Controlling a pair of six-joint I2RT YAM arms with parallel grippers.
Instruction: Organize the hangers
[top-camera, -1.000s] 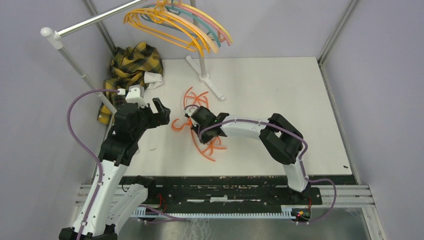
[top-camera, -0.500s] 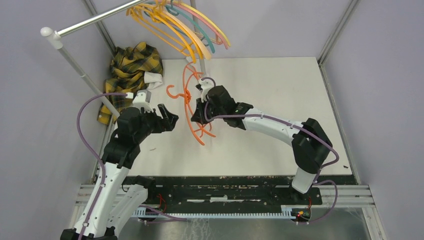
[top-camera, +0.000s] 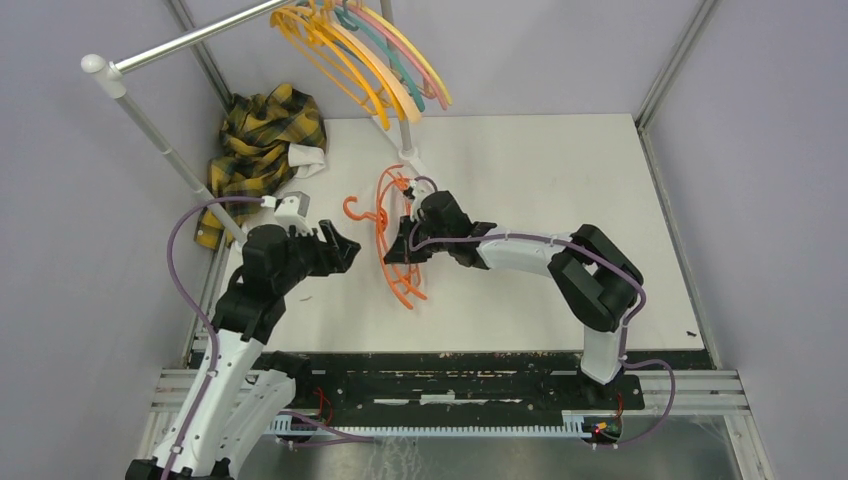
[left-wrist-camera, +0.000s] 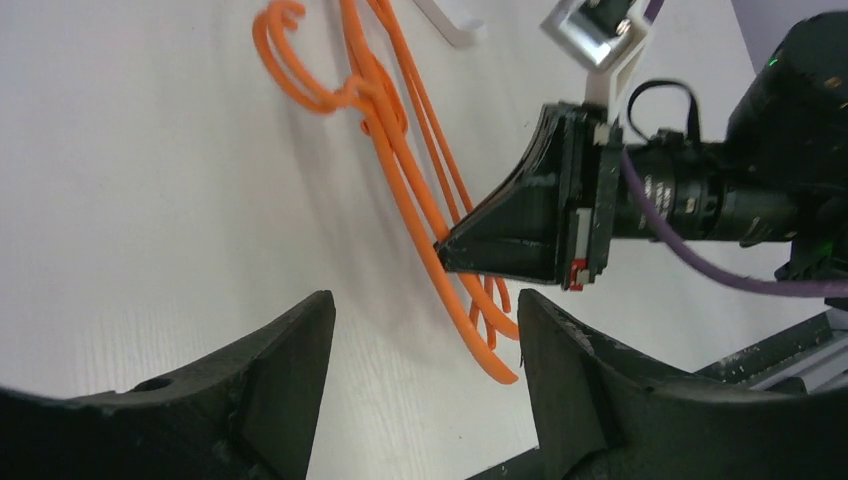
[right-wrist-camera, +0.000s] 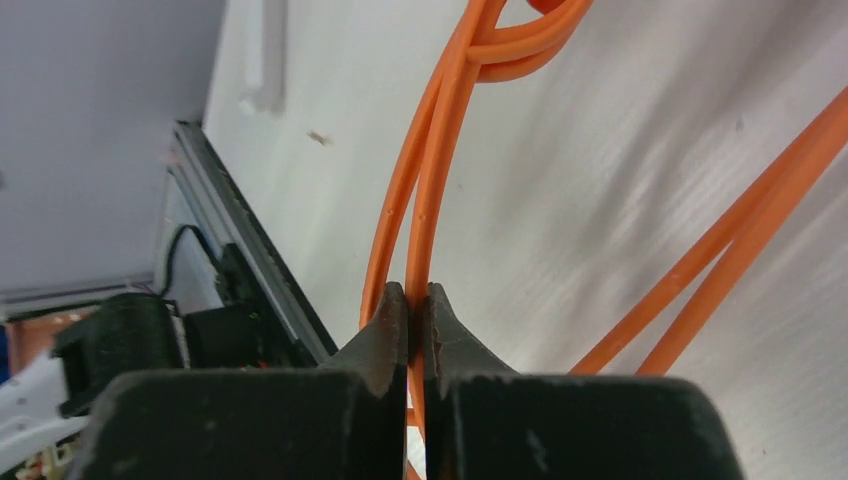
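A tangled bunch of orange hangers (top-camera: 383, 215) hangs just above the white table, hook to the left. My right gripper (top-camera: 399, 245) is shut on one thin orange arm of the bunch; the right wrist view shows the arm (right-wrist-camera: 440, 130) pinched between the jaws of that gripper (right-wrist-camera: 415, 315). My left gripper (top-camera: 342, 250) is open and empty, left of the bunch. In the left wrist view the orange hangers (left-wrist-camera: 400, 150) lie ahead of the spread left gripper (left-wrist-camera: 425, 345), and the right gripper (left-wrist-camera: 520, 230) holds them. Several orange, yellow, peach, pink and teal hangers (top-camera: 370, 55) hang on the rack rod.
The yellow-black plaid cloth (top-camera: 265, 135) lies at the far left of the table. The rack's silver rod (top-camera: 190, 40), its slanted white pole (top-camera: 160, 145) and its white foot (top-camera: 425, 170) stand at the back. The table's black front rail (top-camera: 450, 360) lies nearest the arm bases.
My right gripper lifted the orange bunch off the table, swung it toward the rack, then drew back slightly. My left gripper moved right toward the bunch. The hanging hangers swayed.
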